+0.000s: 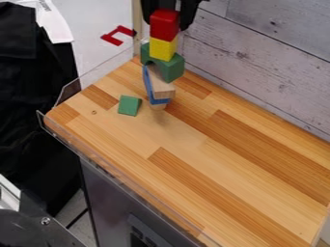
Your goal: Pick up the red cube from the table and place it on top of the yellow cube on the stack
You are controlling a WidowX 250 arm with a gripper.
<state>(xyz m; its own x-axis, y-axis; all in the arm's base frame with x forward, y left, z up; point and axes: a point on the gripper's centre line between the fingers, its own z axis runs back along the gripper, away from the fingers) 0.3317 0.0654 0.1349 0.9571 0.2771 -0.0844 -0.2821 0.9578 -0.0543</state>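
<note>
The hand point(165, 24) is at the top of the view, pinching, as far as can be judged, the red block point(165, 25) by its two sides. That block is directly above the yellow block point(163, 49), which sits on the green arch point(172, 71); below come a pale wood block point(163, 89), a blue piece point(147, 84) along its side and beneath it, and a small wooden piece point(158, 106) at the foot. Such an uneven pile probably calls for a slow, upright touch: the red block kept square over the yellow one, light downward pressure, and, at any letting go, both sides freed evenly, so that neither drags the column sideways. The narrow foot and the offset middle look like the weak points. The red and yellow blocks are plain, flat-faced and sharp-edged; the arch has a curved notch, and the pale block shows bare wood. A green block point(129, 105) lies near the pile on the tabletop point(226, 178), whose smooth wooden strips run from honey to brown. Whitewashed boards point(258, 67) with dark knots and grain stand behind.
</note>
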